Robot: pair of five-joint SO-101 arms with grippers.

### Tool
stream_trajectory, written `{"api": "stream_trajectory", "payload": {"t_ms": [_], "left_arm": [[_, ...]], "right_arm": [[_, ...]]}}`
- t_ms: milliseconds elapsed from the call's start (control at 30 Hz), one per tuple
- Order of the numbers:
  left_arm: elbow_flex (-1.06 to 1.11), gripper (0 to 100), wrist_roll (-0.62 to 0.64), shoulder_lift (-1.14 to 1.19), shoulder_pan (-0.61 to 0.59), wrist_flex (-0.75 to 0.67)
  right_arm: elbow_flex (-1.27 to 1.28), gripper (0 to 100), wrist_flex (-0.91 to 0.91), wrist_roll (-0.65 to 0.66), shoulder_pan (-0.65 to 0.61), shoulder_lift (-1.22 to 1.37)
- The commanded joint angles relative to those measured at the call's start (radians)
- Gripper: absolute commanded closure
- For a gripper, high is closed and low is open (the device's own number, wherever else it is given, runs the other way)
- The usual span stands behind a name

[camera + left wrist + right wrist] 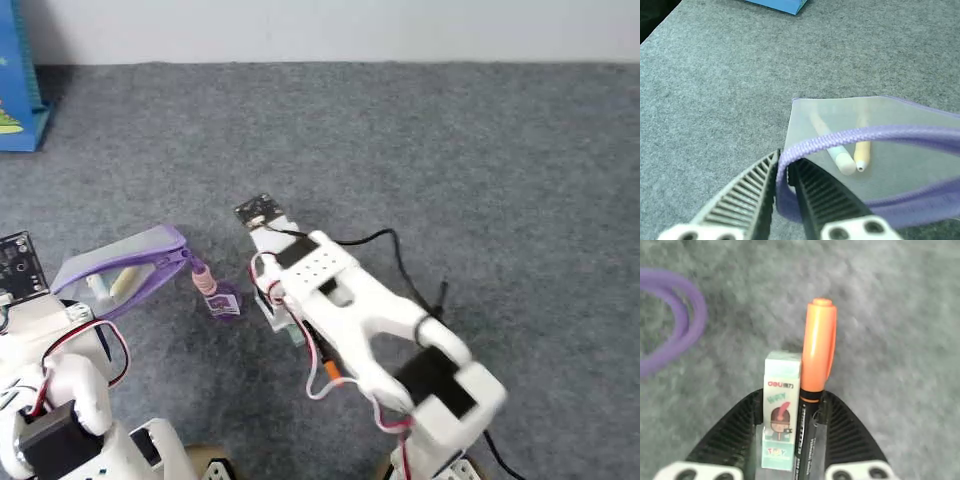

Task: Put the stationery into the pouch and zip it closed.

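High view first: we see the pouch [125,262] on the grey mat [450,150], at about 9 o'clock from the right claw [287,322]. We see the left claw [783,167] pinching the pouch's purple edge, its two sides close together. A white pen [832,150] and a yellow pen [863,152] lie inside the pouch. The right claw squeezes an eraser [780,405] and an orange marker [818,350] side by side.

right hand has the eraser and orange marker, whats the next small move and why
Probably carry the right hand toward the mouth of the pouch: it is shut on the eraser and orange marker, both outside it, while the left hand pinches the purple rim, holding the mouth open.
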Motion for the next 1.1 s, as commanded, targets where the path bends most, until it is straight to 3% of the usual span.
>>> {"api": "stream_trajectory", "payload": {"t_ms": [0, 367, 600, 867, 1067], "left_arm": [[-0.016, 99, -0.014, -0.002, 0.083, -0.012], [-0.073, 99, 0.026, -0.002, 0.318, -0.012], [-0.101, 99, 0.035, -0.002, 0.439, 0.008], [-0.131, 99, 0.075, 0.000, 0.506, 0.009], [-0.145, 99, 0.084, 0.000, 0.548, 0.023]], "right_arm": [[0.077, 99.1, 0.021, 0.012, 0.019, -0.234], [0.459, 99.1, 0.022, 0.068, 0.117, -0.980], [0.566, 99.1, 0.022, 0.063, 0.130, -1.419], [0.566, 99.1, -0.018, -0.017, 0.128, -1.693], [0.572, 99.1, -0.165, -0.092, 0.087, -1.816]]}}
